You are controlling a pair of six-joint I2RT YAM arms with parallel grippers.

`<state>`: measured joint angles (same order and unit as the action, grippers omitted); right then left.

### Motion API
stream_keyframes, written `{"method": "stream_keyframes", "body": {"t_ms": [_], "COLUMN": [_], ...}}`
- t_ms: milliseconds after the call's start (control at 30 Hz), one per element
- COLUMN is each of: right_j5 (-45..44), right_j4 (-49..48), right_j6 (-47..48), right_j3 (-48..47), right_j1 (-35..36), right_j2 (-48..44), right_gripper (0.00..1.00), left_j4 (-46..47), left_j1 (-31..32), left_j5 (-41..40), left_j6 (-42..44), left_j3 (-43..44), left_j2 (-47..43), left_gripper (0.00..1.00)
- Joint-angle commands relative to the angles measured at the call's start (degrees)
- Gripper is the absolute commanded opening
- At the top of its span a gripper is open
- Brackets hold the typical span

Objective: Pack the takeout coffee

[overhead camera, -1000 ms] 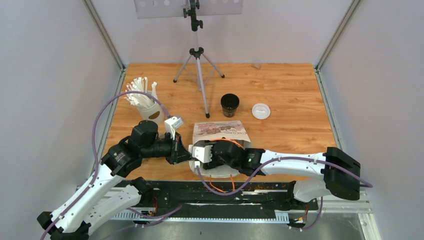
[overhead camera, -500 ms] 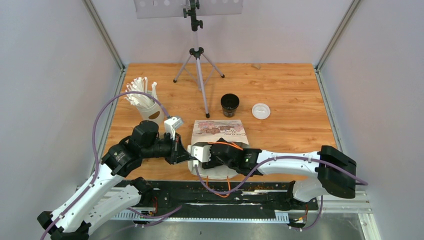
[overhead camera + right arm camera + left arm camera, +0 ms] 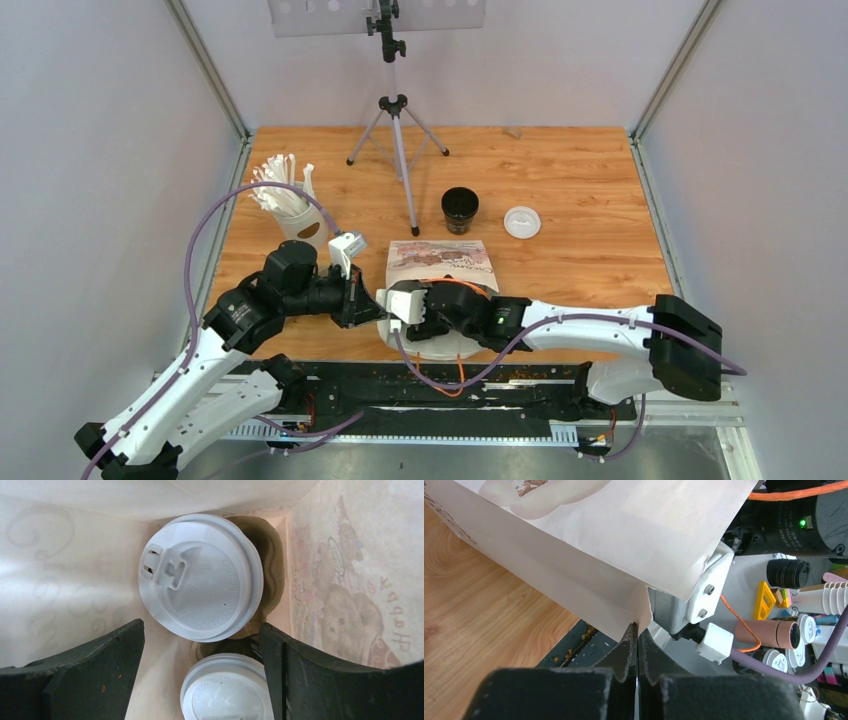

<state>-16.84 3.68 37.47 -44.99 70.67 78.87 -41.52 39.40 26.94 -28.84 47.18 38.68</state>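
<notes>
Right pincer [image 3: 200, 627] spread; lidded cup [image 3: 227, 692] between fingers [image 3: 90, 675].

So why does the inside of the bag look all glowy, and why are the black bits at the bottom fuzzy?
Right wrist view: light shines through the thin paper bag, so its walls glow; the white lid is sharp, while the dark fingers sit very near the lens and look soft. Left wrist view: the fingers are fuzzy too. Top view: even and sharp.

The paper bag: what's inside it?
A white lid and a second lid sit inside the paper bag, in a brown tray. Whatever is under the lids is covered.
</notes>
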Motion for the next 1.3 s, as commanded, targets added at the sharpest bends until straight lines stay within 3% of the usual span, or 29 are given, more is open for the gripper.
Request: {"method": "stream_keyframes", "body": {"t_ms": [0, 300, 533, 667, 933, 1267], "right_j5": [2.63, 6.29, 6.51, 7.96, 10.98, 11.46], "right_j4": [1.39, 4.59, 5.33, 5.36, 4.35, 2.21], "right_j6": [-2.27, -3.75, -4.49, -4.50, -5.43, -5.38], "right_j3": [-0.44, -1.11, -1.66, -2.02, -3.22, -4.52], "right_j1": [-0.01, -0.01, -0.08, -0.02, 0.03, 0.07], "right_j2": [-3.78, -5.49, -5.78, -6.36, -4.95, -3.65], "right_gripper": [0.85, 0.77, 0.78, 0.69, 0.39, 0.39], "left_j4": [1.72, 1.55, 1.42, 1.35, 1.20, 1.16], "left_j1": [0.24, 0.24, 0.25, 0.24, 0.25, 0.25], "left_j5": [1.50, 1.41, 1.30, 1.30, 1.23, 1.01], "left_j6": [0.05, 0.35, 0.28, 0.19, -0.04, -0.07], "left_j3": [1.51, 1.86, 1.89, 2.03, 2.12, 2.39], "left_j2": [-0.19, 0.21, -0.04, -0.09, -0.01, 0.11], "left_gripper": [0.00, 0.00, 0.00, 0.00, 0.00, 0.00]}}
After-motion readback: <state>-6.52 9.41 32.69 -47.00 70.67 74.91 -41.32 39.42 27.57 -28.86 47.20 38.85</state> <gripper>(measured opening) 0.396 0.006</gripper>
